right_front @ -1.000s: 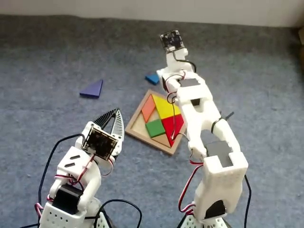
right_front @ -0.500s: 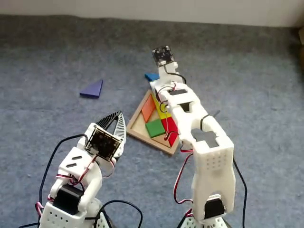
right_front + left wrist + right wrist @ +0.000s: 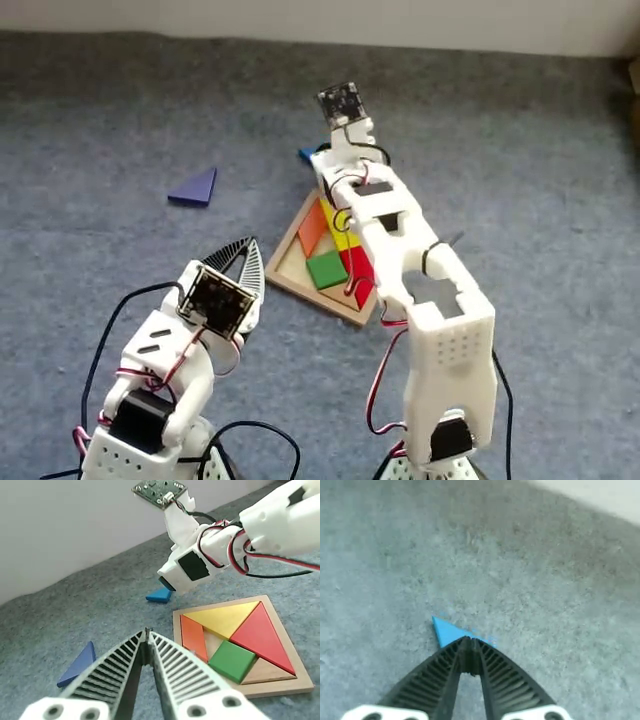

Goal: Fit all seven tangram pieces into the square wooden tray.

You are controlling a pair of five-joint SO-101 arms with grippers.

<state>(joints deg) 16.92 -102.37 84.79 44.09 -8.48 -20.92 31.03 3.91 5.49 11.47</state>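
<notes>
Open grey carpet is seen on the desk (image 3: 120, 120) on every side of the square wooden tray (image 3: 283, 276). The room is widest toward the dark blue triangle (image 3: 195, 188), which lies flat and well apart from the tray. The desk's far edge is met by a pale wall.

The left gripper (image 3: 251, 240) is held clenched and empty above the carpet, near the tray's rim. The right gripper (image 3: 468, 643) is likewise clenched, with nothing between its fingers. Its tip is placed over the edge of the light blue piece (image 3: 446, 629), which lies on the carpet just beyond the tray's far corner. Contact with the piece cannot be told.

In the high view most of that piece and part of the tray are hidden by the right arm.

An orange parallelogram (image 3: 192, 637), a yellow triangle (image 3: 225, 619), a red triangle (image 3: 260, 637) and a green square (image 3: 231, 661) are laid in the tray, edges touching. Whether the pale wooden area beside the green square is a piece or bare floor cannot be made out.
</notes>
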